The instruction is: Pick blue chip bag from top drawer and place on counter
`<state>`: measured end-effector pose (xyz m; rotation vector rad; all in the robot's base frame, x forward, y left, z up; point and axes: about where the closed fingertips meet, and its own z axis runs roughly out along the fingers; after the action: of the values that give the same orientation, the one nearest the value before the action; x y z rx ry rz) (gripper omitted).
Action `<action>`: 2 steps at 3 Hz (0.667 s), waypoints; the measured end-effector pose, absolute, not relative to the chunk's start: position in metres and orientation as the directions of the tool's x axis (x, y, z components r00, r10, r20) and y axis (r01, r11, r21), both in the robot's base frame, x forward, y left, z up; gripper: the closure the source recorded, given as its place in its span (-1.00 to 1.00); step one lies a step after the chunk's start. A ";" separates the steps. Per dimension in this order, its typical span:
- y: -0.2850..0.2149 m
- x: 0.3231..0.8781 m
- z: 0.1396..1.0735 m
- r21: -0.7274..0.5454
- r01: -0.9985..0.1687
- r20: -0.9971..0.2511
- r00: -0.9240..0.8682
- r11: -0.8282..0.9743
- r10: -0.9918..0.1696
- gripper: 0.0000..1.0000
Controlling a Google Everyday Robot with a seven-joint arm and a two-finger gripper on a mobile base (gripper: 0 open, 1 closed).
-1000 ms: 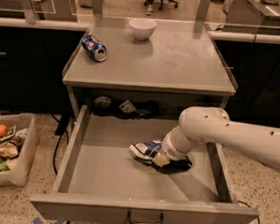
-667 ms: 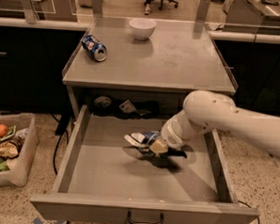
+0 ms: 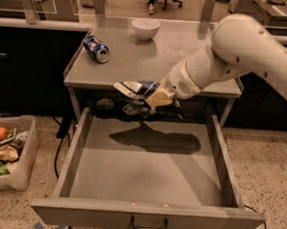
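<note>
My gripper is shut on the blue chip bag, a crinkled dark blue and white foil bag. It holds the bag in the air at the level of the counter's front edge, above the back of the open top drawer. The bag's white end sticks out to the left of the fingers. The bag and arm cast a shadow on the drawer floor. The grey counter lies just behind the bag. The white arm reaches in from the upper right.
A blue soda can lies on its side at the counter's left. A white bowl stands at the counter's back. Dark objects sit in the shelf behind the drawer. A bin of scraps stands on the floor at left.
The gripper has lifted the chip bag off the drawer floor and carried it up and back to the level of the counter's front edge.
</note>
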<state>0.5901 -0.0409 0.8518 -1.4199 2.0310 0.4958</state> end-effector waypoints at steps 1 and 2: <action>-0.039 0.610 0.921 -0.058 -0.934 -0.733 -0.200 0.353 -0.650 1.00; -0.041 0.616 0.945 -0.096 -0.927 -0.753 -0.170 0.362 -0.636 1.00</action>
<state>0.6163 -0.0406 0.9454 -1.3589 1.8981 0.5093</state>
